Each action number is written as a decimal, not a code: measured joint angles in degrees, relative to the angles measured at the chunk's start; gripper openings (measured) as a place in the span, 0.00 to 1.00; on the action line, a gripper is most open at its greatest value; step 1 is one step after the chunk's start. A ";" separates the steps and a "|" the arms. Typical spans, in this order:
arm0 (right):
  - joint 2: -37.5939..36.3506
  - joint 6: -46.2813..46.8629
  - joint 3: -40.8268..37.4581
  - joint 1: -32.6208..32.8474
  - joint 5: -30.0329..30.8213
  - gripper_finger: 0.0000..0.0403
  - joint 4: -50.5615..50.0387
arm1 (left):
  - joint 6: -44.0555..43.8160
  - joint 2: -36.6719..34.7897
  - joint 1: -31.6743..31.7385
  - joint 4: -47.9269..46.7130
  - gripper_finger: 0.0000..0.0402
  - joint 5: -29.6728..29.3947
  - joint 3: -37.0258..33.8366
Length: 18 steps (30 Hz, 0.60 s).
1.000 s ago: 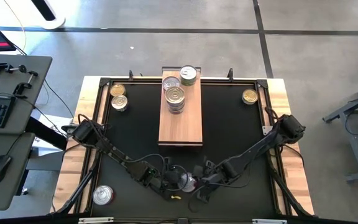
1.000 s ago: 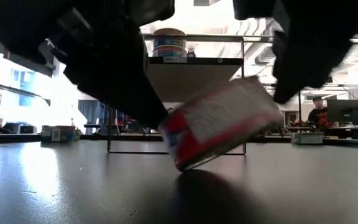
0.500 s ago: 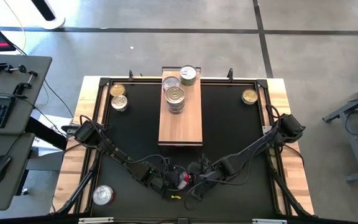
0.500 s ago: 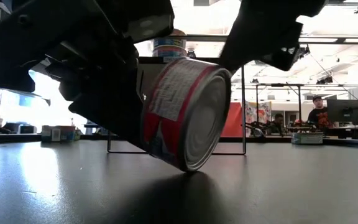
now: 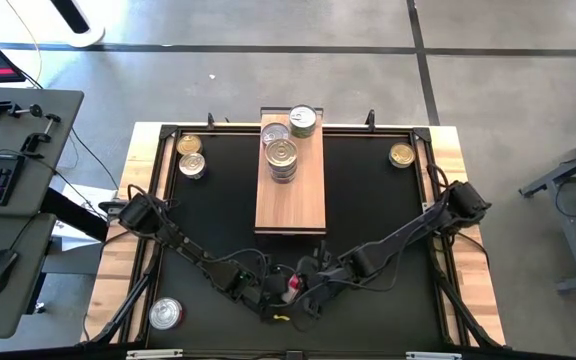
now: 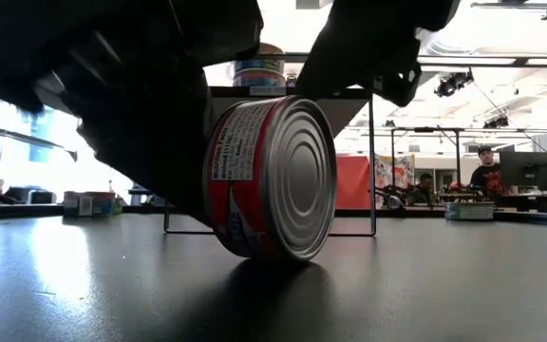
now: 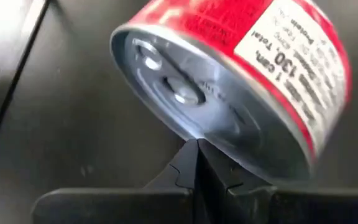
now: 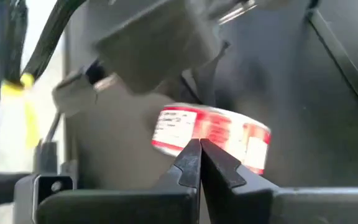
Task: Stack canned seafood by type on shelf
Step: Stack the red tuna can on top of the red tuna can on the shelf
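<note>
Red-labelled can [image 6: 272,179] stands on edge on the mat — both pincers [image 7: 197,163] [image 8: 199,163] pressed together, touching it.

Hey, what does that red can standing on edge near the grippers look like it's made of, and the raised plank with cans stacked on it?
The red can looks like bare silvery metal: its end shows shiny pressed concentric rings. The red and white wrap carries printed text, probably paper. The plank looks like light unpainted wood, matte, with faint grain.
</note>
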 joint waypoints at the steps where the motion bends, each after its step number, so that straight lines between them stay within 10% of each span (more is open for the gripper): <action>1: -0.23 -0.78 0.00 0.02 -0.58 0.00 -0.04 | -1.02 -0.30 0.00 -0.76 0.00 0.57 0.03; 12: -4.08 -21.38 1.28 -2.67 -8.13 0.03 1.14 | -10.37 -5.14 -2.81 -13.42 0.00 -0.76 0.07; 18: -1.23 -32.72 7.50 -5.94 -13.07 0.32 -3.41 | -24.05 -9.92 -9.41 -17.27 0.00 -8.64 0.09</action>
